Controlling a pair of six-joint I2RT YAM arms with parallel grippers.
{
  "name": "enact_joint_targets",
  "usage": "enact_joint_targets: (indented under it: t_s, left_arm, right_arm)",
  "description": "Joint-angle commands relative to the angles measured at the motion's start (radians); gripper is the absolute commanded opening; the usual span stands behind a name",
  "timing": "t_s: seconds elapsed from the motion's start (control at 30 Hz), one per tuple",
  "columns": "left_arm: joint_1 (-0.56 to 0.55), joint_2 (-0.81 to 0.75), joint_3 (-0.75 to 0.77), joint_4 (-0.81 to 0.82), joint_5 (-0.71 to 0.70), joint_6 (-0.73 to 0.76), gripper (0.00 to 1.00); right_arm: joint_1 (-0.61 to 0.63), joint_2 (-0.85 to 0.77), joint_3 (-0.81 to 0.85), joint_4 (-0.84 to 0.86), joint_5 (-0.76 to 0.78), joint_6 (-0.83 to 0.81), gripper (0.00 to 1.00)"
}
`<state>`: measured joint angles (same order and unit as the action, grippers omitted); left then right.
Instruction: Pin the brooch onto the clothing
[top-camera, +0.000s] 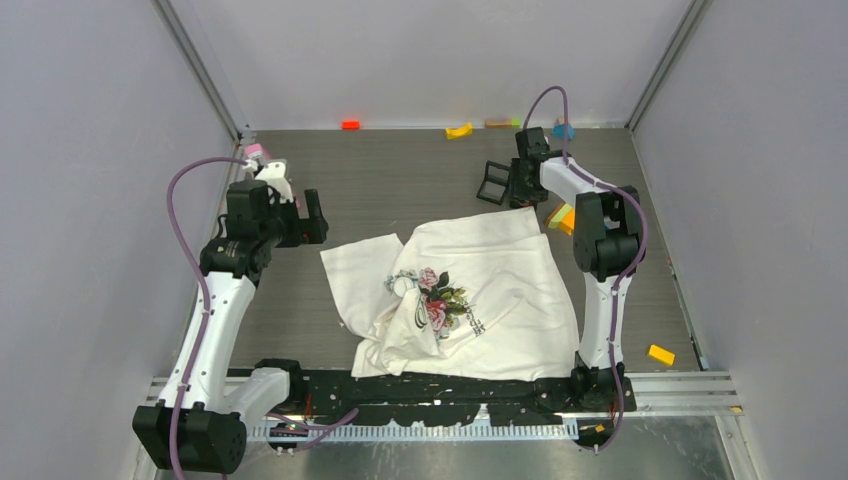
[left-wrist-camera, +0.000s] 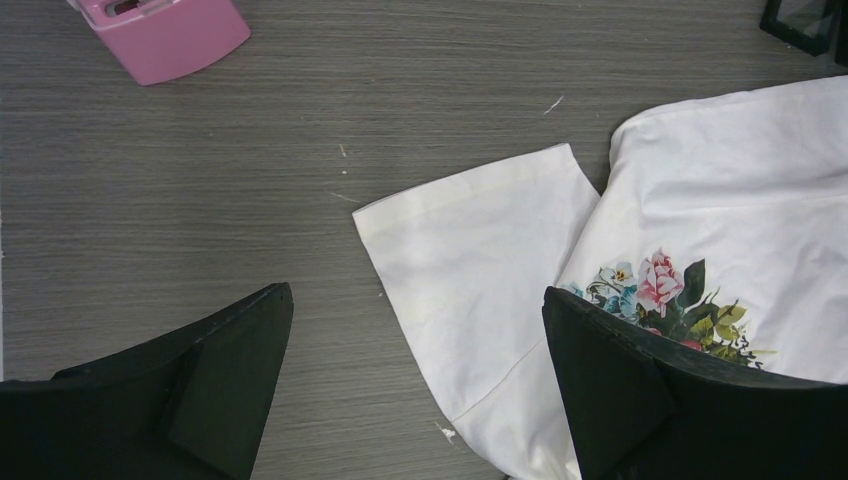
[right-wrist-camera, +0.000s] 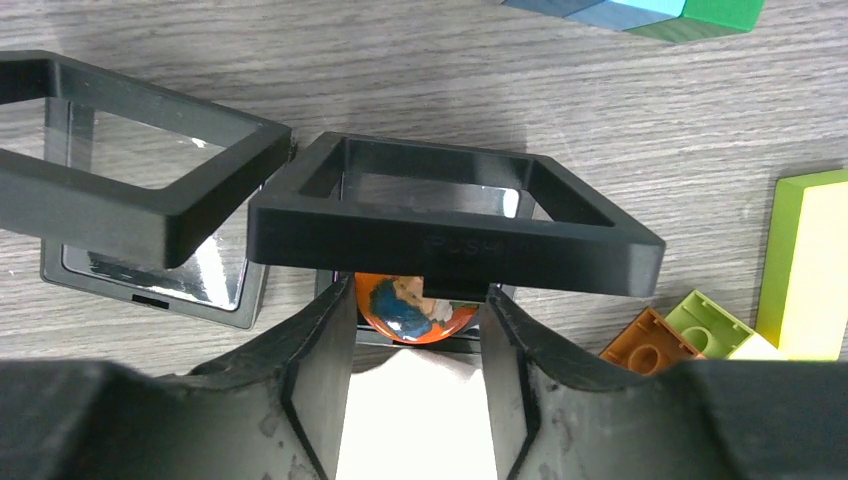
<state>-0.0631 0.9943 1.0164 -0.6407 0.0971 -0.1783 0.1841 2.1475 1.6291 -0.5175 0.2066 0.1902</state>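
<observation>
The T-shirt (top-camera: 500, 290) lies rumpled at the near middle of the grey wood-grain table (top-camera: 400, 175). Its near hem is just beyond the arm bases, the rose print (top-camera: 435, 290) faces up, and one sleeve (top-camera: 360, 265) is spread flat toward the left. A small yellow block (top-camera: 660, 354) sits alone near the right edge.

Left of the shirt and a little farther back, the left gripper (left-wrist-camera: 416, 300) hangs over the table with its fingers spread wide and nothing between them; its wrist camera shows only bare table and the sleeve in the gap. A pink object (left-wrist-camera: 165, 35) rests on the table beyond it.

Past the shirt's far edge, the right gripper (right-wrist-camera: 415, 300) reaches into an open black display case (right-wrist-camera: 450, 220), and a second open case (right-wrist-camera: 130, 170) lies just to the left. Its fingers stand on either side of the brooch (right-wrist-camera: 408, 310) — a round orange badge with a blue-and-white picture — and the badge's edges meet their inner faces, so it looks pinched, low inside the case and apart from the shirt. An orange brick (right-wrist-camera: 650, 345) and a lime brick (right-wrist-camera: 715, 325) lie just right of the case.

Along the far wall sit a red-orange block (top-camera: 350, 124) and another yellow piece (top-camera: 459, 131).
</observation>
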Motion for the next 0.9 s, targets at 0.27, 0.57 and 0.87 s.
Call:
enact_joint_targets:
  t_s: [0.27, 0.57, 0.87]
  left_arm:
    - [0.005, -0.013, -0.003, 0.032, 0.008, 0.002, 1.00]
    - [0.005, -0.020, -0.011, 0.048, 0.033, -0.015, 1.00]
    - [0.003, -0.012, -0.030, 0.097, 0.184, -0.093, 1.00]
  right_arm:
    - [-0.005, -0.021, 0.007, 0.022, -0.010, 0.011, 0.31]
    - [0.010, -0.149, -0.032, 0.024, -0.042, 0.015, 0.29]
    - [0.101, -0.279, -0.114, 0.029, -0.045, 0.003, 0.29]
